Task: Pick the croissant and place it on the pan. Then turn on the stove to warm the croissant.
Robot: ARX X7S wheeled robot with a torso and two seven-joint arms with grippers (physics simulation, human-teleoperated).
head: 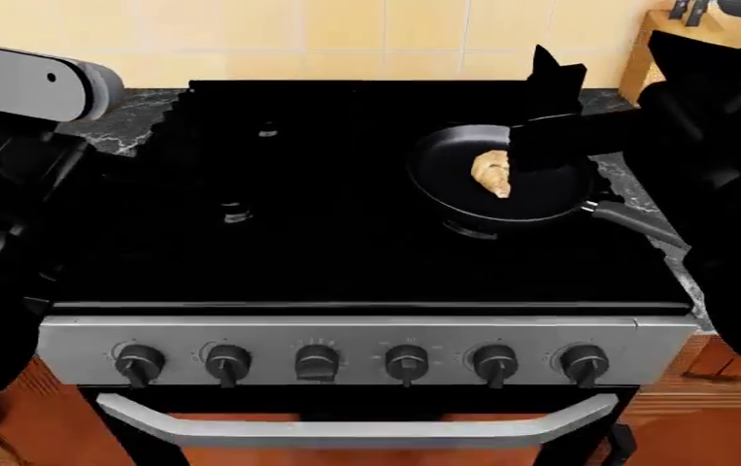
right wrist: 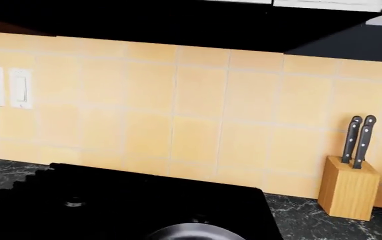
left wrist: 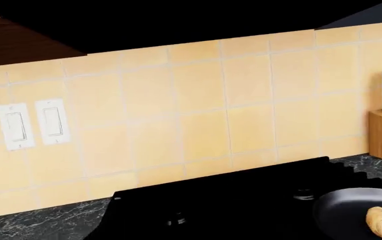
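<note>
Filling most of the head view, the stove (head: 344,243) spreads its black grated top across the middle of the frame, with a stainless front panel below it carrying six black knobs (head: 405,362) and a silver oven handle (head: 357,432) along the bottom edge. Behind it, a yellow tiled wall (left wrist: 198,100) runs across the top, with two white switches (left wrist: 34,124) at the left of the left wrist view. The pan (head: 506,189) sits at the upper right of the stove top, its long handle (head: 629,218) pointing to the lower right. A wooden knife block (right wrist: 348,187) stands on the dark counter at the right of the right wrist view, several black-handled knives in it. The right gripper (head: 545,136) hangs over the pan's far right side, just beside the pastry; whether its jaws are parted cannot be told from the dark shape. The left gripper and wrist show dark at the left edge, below that arm's grey link (head: 27,97) at upper left. The croissant (head: 492,173) lies inside the pan, near its middle.
</note>
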